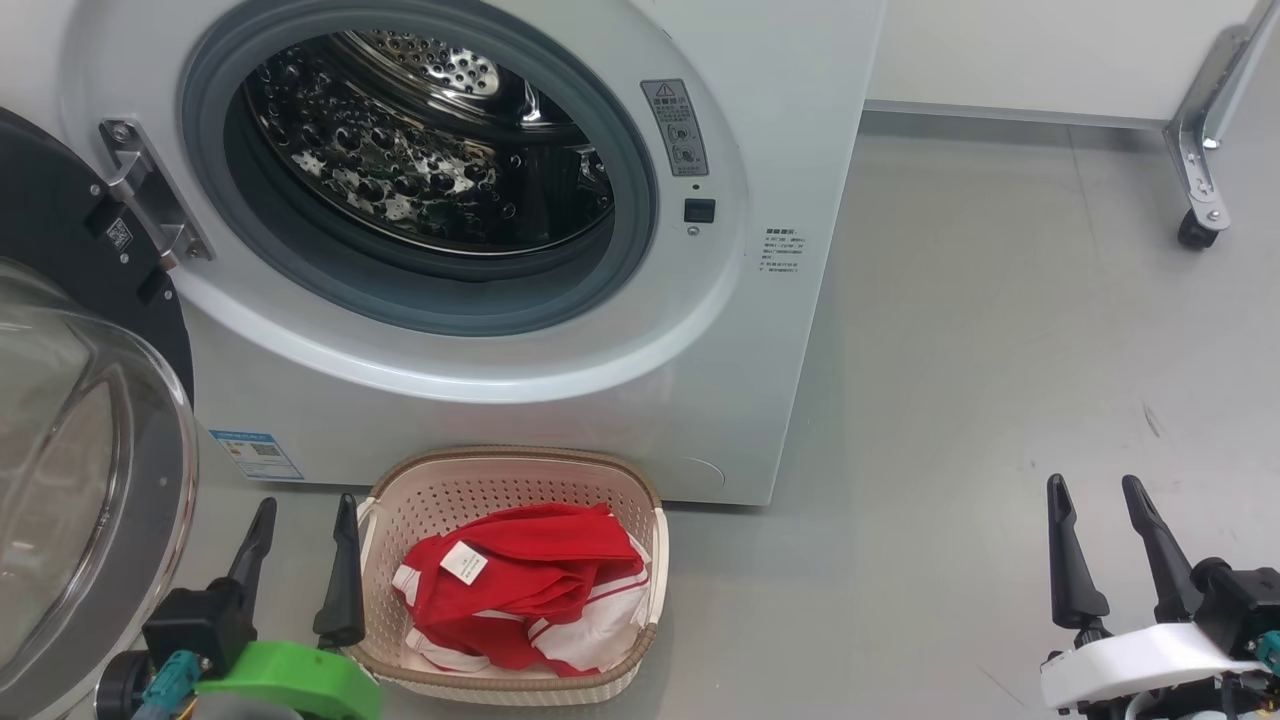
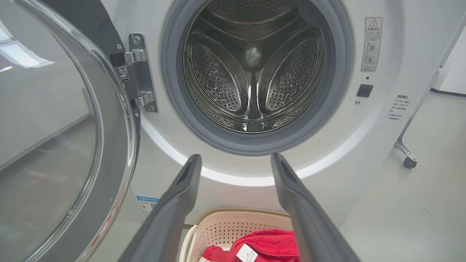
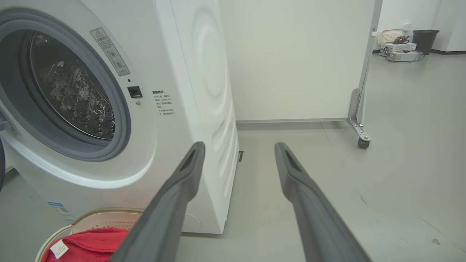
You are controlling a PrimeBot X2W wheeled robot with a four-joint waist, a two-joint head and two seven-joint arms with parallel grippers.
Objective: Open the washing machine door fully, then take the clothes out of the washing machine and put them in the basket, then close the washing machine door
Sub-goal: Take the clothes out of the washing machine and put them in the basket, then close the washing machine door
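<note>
- Red white-striped clothes (image 1: 520,585) lie inside cream perforated plastic basket (image 1: 500,490) on floor (image 1: 1000,350) beside white washing machine (image 1: 500,420).
- Round black-rimmed glass door (image 1: 90,470) stands open.
- Left pincer (image 1: 307,503) and right pincer (image 1: 1093,483) spread, empty.

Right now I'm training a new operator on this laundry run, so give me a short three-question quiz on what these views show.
1. True or false: the washing machine door stands open.
2. How many of the left gripper and right gripper hold something? A) none B) one C) both
3. Fill in: the clothes lie in the ____.
Key: 1 true; 2 A; 3 basket.
</note>
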